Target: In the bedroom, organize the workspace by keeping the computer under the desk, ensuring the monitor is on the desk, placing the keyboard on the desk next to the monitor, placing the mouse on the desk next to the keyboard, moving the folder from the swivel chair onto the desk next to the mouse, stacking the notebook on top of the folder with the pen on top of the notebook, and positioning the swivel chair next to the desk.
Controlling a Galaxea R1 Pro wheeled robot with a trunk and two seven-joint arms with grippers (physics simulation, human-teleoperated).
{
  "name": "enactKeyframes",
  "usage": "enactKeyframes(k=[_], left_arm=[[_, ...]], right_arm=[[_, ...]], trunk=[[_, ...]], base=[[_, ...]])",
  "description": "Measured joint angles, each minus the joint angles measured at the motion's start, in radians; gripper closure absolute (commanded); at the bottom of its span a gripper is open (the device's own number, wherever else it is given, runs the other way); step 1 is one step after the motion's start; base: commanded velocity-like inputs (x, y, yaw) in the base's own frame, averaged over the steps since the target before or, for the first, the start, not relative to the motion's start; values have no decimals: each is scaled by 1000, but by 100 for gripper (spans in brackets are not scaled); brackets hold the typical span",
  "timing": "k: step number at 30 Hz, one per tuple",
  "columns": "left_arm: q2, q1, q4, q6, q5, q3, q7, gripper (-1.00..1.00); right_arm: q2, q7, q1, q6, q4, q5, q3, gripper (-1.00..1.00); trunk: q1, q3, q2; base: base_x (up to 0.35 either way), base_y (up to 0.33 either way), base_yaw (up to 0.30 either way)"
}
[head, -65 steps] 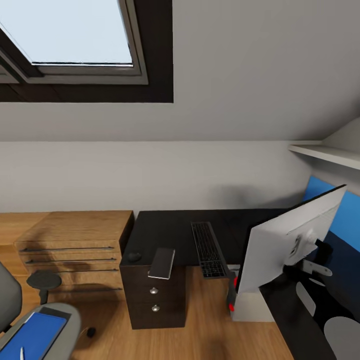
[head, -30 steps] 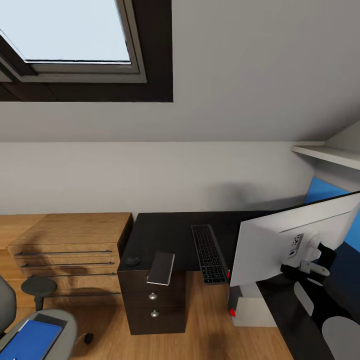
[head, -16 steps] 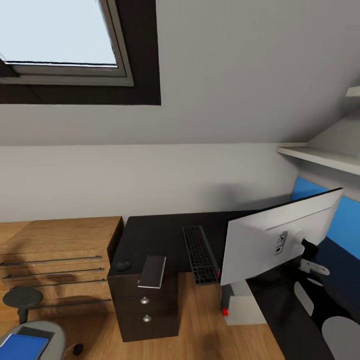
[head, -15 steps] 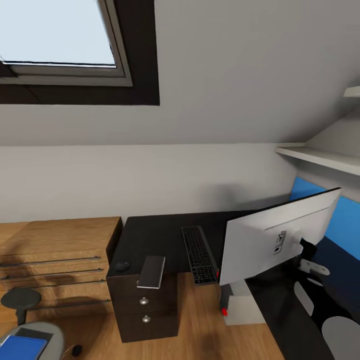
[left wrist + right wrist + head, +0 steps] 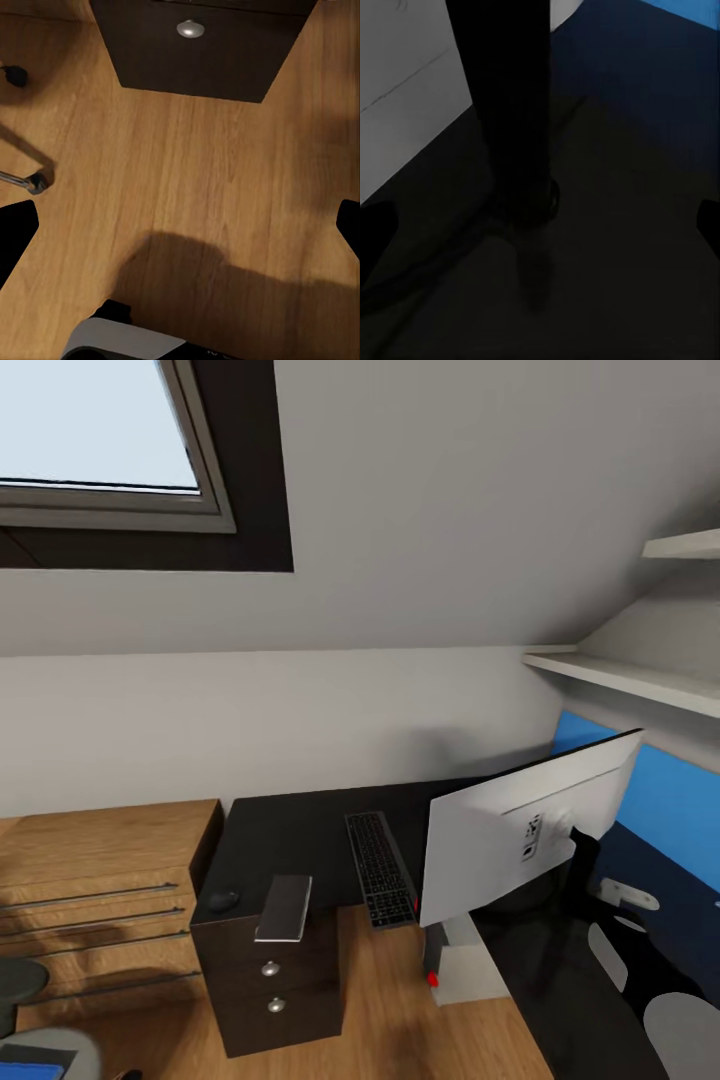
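Note:
On the black desk (image 5: 300,830) lie the dark keyboard (image 5: 380,868), a small dark mouse (image 5: 223,900) and a grey notebook (image 5: 285,908) over the drawer edge. The white-backed monitor (image 5: 520,832) stands tilted at the desk's right part, and its dark stand (image 5: 510,112) rises in front of my open right gripper (image 5: 540,225). A white computer (image 5: 455,965) with red marks sits on the floor under the desk. The swivel chair (image 5: 45,1045) with the blue folder (image 5: 25,1072) is cut off at the bottom left corner. My left gripper (image 5: 180,232) hangs open over the wooden floor. The pen is out of view.
A wooden dresser (image 5: 100,880) stands left of the desk. The desk's dark drawer unit (image 5: 265,985) has round knobs (image 5: 190,28). White shelves (image 5: 640,680) jut from the right wall over a blue panel (image 5: 670,800). A chair caster (image 5: 11,75) rests on the floor.
The head view has swung to the right, so desk, dresser and chair slide left in the picture. The monitor has turned to show more of its back since the oldest frame.

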Motion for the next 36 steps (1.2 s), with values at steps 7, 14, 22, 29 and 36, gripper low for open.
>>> enactKeyframes(k=[7,14,22,29,36], left_arm=[[-1,0,-6,-1,-1,-17,-2,-100],[0,0,-21,-1,0,-19,1,-100],[1,0,-65,-2,0,-16,6,-100],[11,0,-257,66,6,-14,5,-100],[17,3,-411,275,14,-16,4,-100]], right_arm=[[0,0,0,0,0,0,0,-100],[0,0,0,0,0,0,0,-100],[-1,0,0,-12,1,1,0,-100],[-1,0,0,-51,4,2,2,-100],[0,0,0,-55,6,3,2,-100]], trunk=[[0,0,0],[0,0,0],[8,-6,-13],[34,-27,-62],[61,-49,-111]], base=[[0,0,-11],[0,0,-1],[0,0,0],[0,0,0],[0,0,0]])
